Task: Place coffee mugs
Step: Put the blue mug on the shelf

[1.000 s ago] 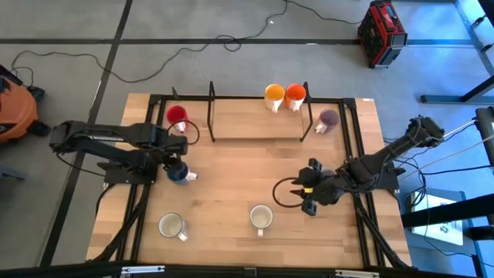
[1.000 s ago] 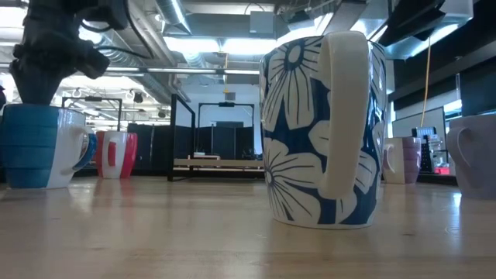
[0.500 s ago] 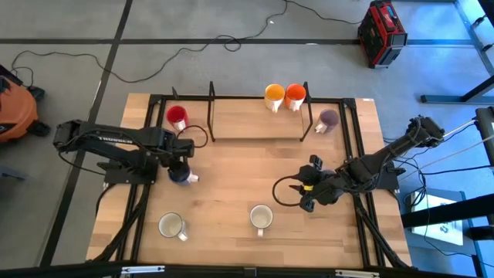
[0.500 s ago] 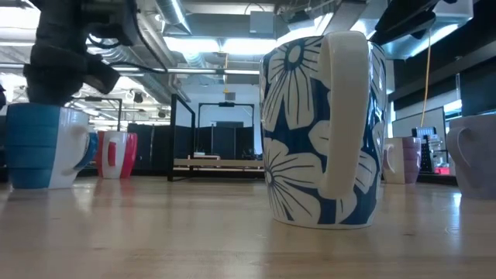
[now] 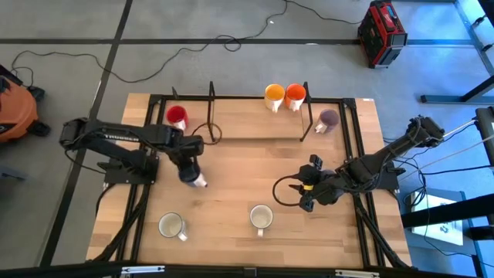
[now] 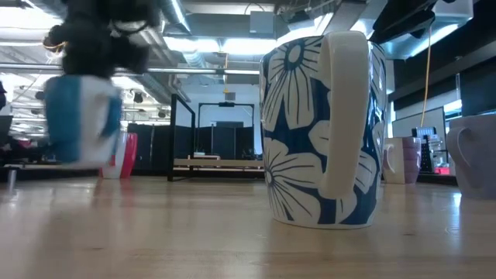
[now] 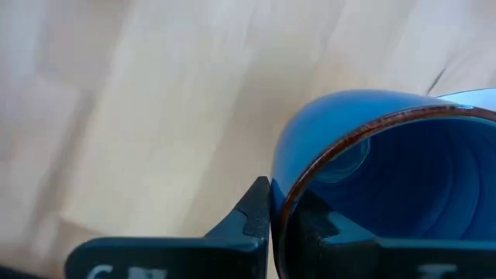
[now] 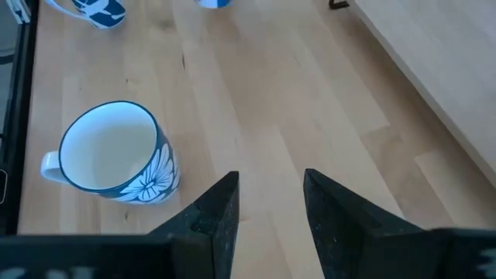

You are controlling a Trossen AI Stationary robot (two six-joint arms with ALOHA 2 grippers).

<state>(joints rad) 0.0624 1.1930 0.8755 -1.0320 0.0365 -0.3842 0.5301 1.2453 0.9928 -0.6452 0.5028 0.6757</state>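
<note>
My left gripper (image 5: pixel 188 164) is shut on a blue mug (image 5: pixel 193 177), which hangs blurred above the wood in the low view (image 6: pixel 79 116). My right gripper (image 8: pixel 267 203) hovers open over bare wood right of centre (image 5: pixel 306 193), with nothing between its fingers. A blue-and-white flowered mug (image 8: pixel 116 163) stands upright near it (image 5: pixel 261 218). Another mug (image 5: pixel 171 225) stands at the near left. A red mug (image 5: pixel 177 116), a yellow-orange mug (image 5: pixel 274 96), an orange mug (image 5: pixel 295 95) and a dull purple mug (image 5: pixel 329 118) stand along the far side. My left gripper pinches the blue mug's wall at the rim (image 7: pixel 288 180), one finger (image 7: pixel 256 213) outside and the other inside the mug. The fingers come from above, pointing down. The mug hangs upright below them, clear of the table.
A black metal frame (image 5: pixel 211 100) stands across the table's far half, with a raised wooden board (image 5: pixel 255 120) inside it. Black rails (image 5: pixel 356 147) run along the left and right sides. Bare wood (image 5: pixel 239 177) lies between the two grippers.
My left gripper has shut on the blue mug's rim, rolled about its own axis and gone toward the table's right edge. The mug, which stood on the table, is now lifted clear and carried along.
</note>
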